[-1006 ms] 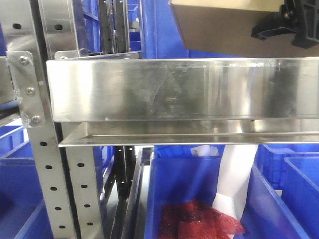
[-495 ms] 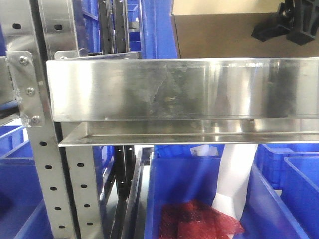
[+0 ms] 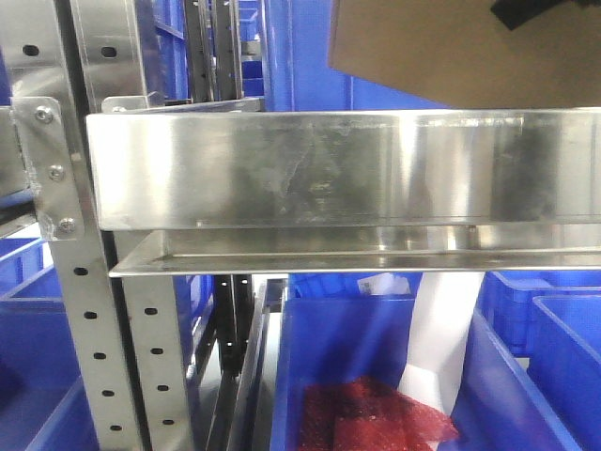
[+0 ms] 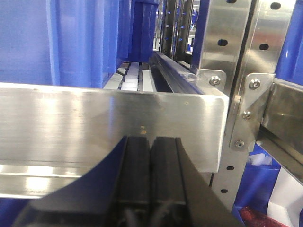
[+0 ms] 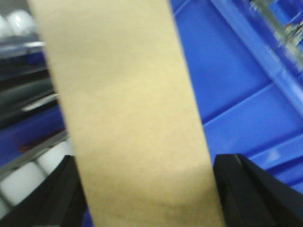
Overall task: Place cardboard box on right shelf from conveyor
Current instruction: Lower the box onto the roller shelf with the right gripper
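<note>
1. Between the two black fingers of the right gripper point(image 5: 147, 189): the cardboard box point(image 5: 128, 118), clamped on its narrow sides and filling most of the wrist view.
2. From the front, box point(image 3: 451, 52) tilted, lower left corner hanging just above the shelf rail point(image 3: 338, 169), not resting on anything yet. Only a sliver of black gripper visible at the top edge there.
3. Biggest risk from here, probably: lowering too early and clipping that low corner on the rail, which could twist the box out of the grip. Tilt makes it worse.
4. Also possible: letting go while still tipped, so it flops over or slides toward the blue bin point(image 5: 246, 94) just behind the fingers.
5. Box itself: plain tan, smooth, unmarked, flat and thin. Looks light, no dents visible.
6. Left gripper point(image 4: 151, 179): fingers pressed together, nothing between them, parked right in front of a steel rail point(image 4: 104, 127).
</note>
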Available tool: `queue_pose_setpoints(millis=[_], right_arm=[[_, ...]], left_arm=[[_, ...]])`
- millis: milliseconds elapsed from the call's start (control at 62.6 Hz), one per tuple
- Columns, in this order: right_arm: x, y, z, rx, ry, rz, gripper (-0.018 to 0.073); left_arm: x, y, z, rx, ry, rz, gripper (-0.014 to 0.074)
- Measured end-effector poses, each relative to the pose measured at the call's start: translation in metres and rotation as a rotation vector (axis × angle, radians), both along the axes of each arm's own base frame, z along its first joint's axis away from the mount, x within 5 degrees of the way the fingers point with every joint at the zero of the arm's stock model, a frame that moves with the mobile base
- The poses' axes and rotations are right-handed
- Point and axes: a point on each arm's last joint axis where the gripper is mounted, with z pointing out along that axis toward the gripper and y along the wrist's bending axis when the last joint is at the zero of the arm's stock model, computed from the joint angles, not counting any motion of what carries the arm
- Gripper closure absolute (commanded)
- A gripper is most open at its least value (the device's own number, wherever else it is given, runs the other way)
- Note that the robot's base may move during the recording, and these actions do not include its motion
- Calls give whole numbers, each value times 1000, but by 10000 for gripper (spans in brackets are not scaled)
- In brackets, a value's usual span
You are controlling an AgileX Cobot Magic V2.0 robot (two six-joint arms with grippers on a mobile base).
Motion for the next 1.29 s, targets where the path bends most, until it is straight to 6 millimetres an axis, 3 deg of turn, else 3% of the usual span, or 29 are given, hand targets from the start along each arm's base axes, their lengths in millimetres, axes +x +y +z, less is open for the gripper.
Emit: queue_pose_setpoints(millis=[319,623,831,1070,1294], right_arm=[[-3,2,-5,-2,65,-2,-45],[-12,27,-5,-404,-84,253,-45],[-17,47,-10,-494,-116,368,-45],[-24,53,-7,-458,-123,397,-45],[-42,46,10,-181,-77,322,-17]], left_arm=[[0,0,0,0,0,0,715],[0,0,0,0,0,0,715],[0,0,0,0,0,0,715],[0,0,0,0,0,0,715],[0,0,0,0,0,0,715]])
